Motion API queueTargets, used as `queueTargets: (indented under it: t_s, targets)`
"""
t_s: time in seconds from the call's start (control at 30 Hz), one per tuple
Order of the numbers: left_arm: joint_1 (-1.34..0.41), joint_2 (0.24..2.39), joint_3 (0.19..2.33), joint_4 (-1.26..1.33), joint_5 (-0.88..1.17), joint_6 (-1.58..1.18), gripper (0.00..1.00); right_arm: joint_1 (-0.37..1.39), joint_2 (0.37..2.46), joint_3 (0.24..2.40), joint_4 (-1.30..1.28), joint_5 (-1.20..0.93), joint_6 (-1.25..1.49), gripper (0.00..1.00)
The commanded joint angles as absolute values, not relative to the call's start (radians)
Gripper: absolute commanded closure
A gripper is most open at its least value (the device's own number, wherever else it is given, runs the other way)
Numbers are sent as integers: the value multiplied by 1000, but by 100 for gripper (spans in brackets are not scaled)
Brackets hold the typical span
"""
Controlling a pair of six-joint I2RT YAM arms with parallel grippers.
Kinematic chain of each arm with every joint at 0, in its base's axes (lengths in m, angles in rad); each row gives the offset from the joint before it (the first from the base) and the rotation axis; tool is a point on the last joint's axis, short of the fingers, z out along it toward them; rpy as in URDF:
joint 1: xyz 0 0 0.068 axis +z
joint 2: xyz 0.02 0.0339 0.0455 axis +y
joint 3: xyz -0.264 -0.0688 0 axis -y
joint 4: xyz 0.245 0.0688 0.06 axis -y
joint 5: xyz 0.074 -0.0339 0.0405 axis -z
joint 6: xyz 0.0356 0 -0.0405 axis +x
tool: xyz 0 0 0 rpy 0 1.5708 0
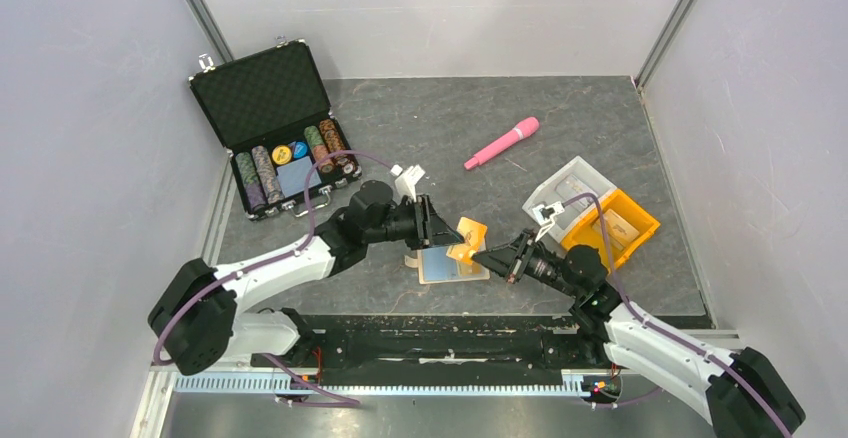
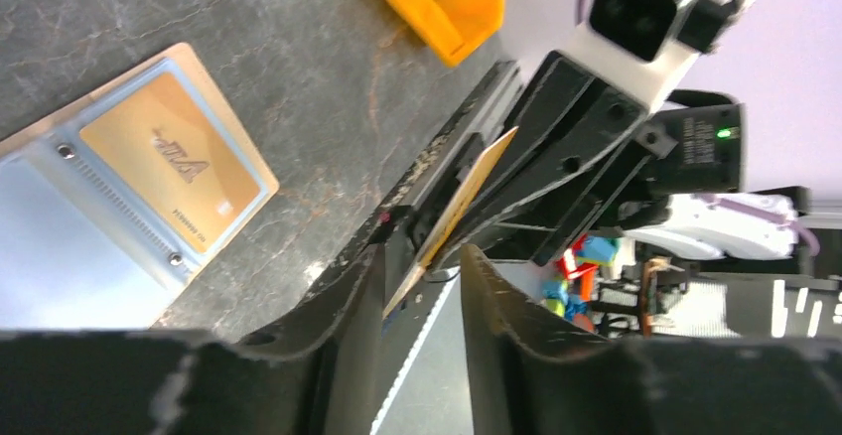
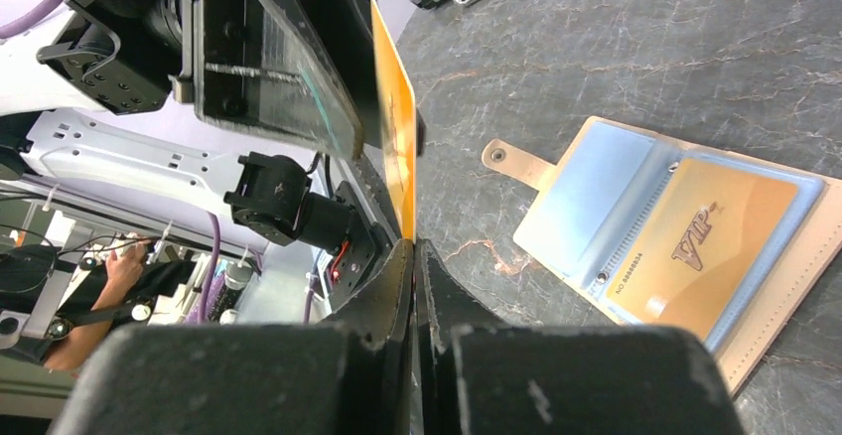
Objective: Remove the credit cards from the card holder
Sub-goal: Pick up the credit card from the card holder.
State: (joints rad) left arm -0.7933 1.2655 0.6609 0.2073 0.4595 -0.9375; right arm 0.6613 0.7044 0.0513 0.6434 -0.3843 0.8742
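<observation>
two cards in view, one card holder (image 1: pixel 447 266). the card holder is lying open and flat on the table (image 1: pixel 560 118) near its front edge, with the pale blue lining facing up and the snap tab (image 3: pixel 506 160) sticking out to one side. one gold card (image 3: pixel 710 241), marked vip, is sitting in a clear sleeve of the holder. the second, an orange card (image 1: pixel 468 237), is held roughly flat in the air well above the holder, between the two grippers, which are meeting it from opposite sides.

right gripper (image 3: pixel 414 256) is pinching the orange card's edge, its two fingers pressing almost together with only the card between them. left gripper (image 2: pixel 422 278) is standing partly open. the card's other end is sitting in the gap, close against one finger with clear space on the other side — whether that finger is touching it i cannot tell.

elsewhere:
- one black poker-chip case (image 1: pixel 262 83) is standing open at far left, with chips in rows inside.
- one pink pen-shaped thing (image 1: pixel 502 143) is lying at far centre.
- two trays are sitting at right, touching each other — one clear tray (image 1: pixel 572 183) and one orange tray (image 1: pixel 645 220).
</observation>
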Motion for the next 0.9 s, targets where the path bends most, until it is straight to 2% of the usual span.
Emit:
queueTargets:
  t_s: [0.0,0.07,0.17,0.3,0.53,0.7,0.87]
  targets:
    - [-788,1214,617,389,539,-1039,70,667,725,44,737,-434,858,100]
    - [-788,1213,604,423,559,-1045,84,664,728,66,704,-450,824,94]
    - [-787,1224,600,436,594,-1037,97,664,714,148,516,-427,700,86]
    - [-785,1230,592,456,631,-1028,98,643,675,242,327,-412,570,75]
    - [-781,1244,619,388,703,-982,98,561,658,379,69,-486,336,47]
    - [-781,1268,643,315,770,-940,98,551,677,485,-80,-545,197,36]
    - [-781,1273,660,269,838,-908,98,550,696,537,-163,-570,135,33]
